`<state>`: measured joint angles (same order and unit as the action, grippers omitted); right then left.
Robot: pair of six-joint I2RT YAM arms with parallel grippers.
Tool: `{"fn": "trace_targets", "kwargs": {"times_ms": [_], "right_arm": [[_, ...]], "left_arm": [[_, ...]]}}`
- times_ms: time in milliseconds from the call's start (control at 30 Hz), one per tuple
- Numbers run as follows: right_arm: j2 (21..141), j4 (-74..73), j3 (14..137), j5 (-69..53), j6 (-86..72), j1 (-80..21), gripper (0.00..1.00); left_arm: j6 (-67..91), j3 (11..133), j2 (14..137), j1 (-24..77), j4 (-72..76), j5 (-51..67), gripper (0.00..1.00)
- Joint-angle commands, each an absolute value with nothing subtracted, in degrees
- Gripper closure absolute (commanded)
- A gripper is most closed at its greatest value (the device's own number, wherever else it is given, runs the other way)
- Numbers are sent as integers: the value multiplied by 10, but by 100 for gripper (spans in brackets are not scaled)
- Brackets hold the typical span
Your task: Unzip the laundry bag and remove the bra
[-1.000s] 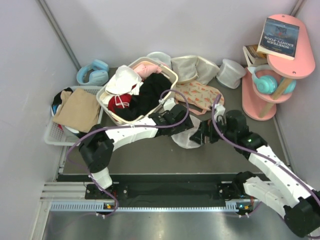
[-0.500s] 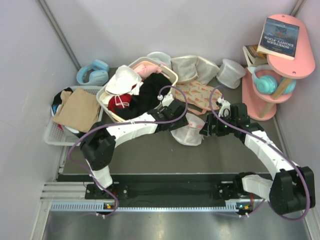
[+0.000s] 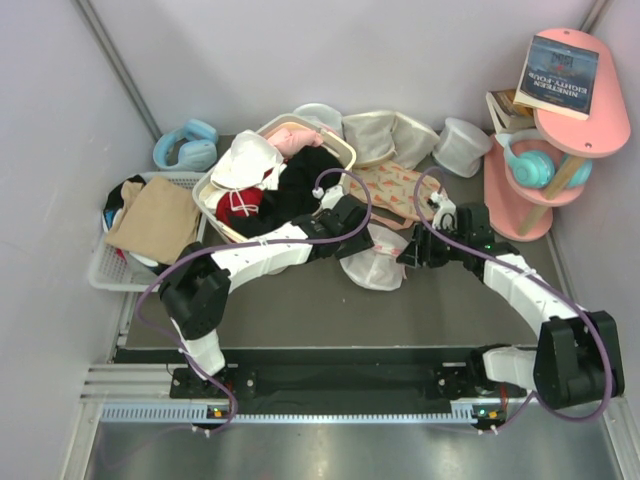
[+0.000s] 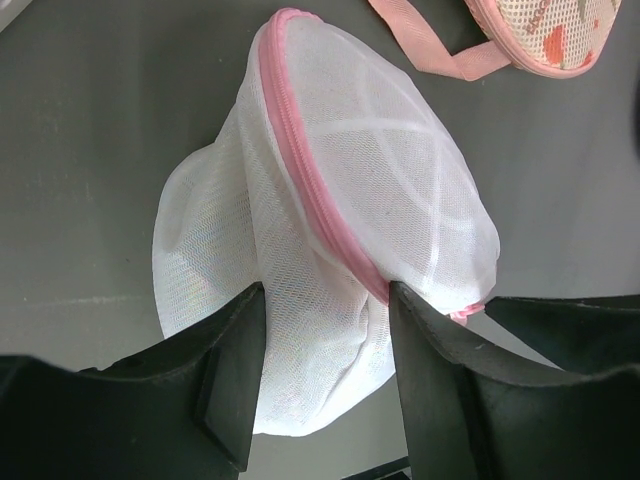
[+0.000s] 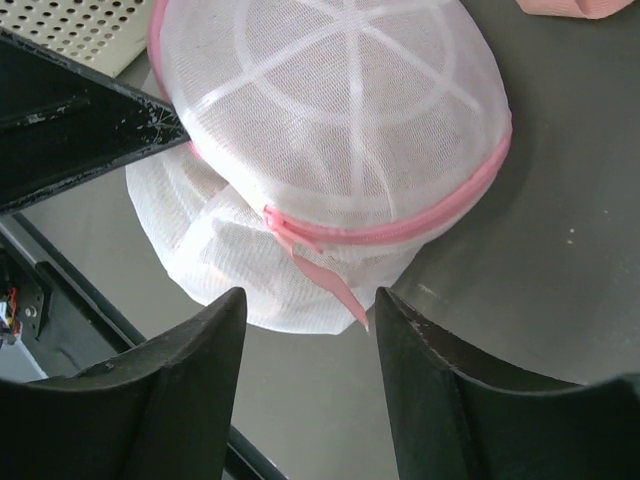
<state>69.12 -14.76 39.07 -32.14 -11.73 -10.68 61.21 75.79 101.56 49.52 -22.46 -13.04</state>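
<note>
As both arms had drawn in since a second earlier, the left claw [image 4: 325, 295] had narrowed to pinch the laundry bag [image 4: 330, 200] on the counter [image 3: 300, 310] from 10 o'clock, while the right claw [image 5: 305, 300], half open at 3 o'clock, straddled the untouched zip pull [image 5: 325, 280], so unzipping looked ready to start

Laundry bag [image 4: 400, 170] is presenting white mesh, spoke-ribbed, with pink zip rim [image 4: 313, 190]; printed cloth [image 4: 535, 30] at one o'clock is showing orange-on-cream.
</note>
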Motion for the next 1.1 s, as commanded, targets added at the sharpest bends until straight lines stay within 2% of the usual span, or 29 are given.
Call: {"fn": "trace_targets", "kwargs": {"times_ms": [0, 700, 800, 900, 933, 1033, 1067], "right_arm": [[716, -105, 417, -350, -121, -100, 48], [762, -94, 454, -359, -133, -105, 62], [765, -94, 456, -359, -133, -106, 67], [763, -96, 459, -355, -133, -107, 80], [763, -96, 460, -352, -132, -108, 89], [760, -100, 460, -347, -131, -108, 100], [759, -101, 460, -346, -130, -107, 100]], "left_arm": [[603, 782, 1015, 492, -194, -129, 44], [604, 789, 1021, 492, -200, -114, 45], [603, 790, 1021, 492, -201, -110, 45], [603, 790, 1022, 492, -202, -110, 45], [603, 790, 1022, 492, -203, -111, 45], [600, 789, 1022, 492, -204, -111, 45], [600, 788, 1020, 492, -207, -112, 45]]}}
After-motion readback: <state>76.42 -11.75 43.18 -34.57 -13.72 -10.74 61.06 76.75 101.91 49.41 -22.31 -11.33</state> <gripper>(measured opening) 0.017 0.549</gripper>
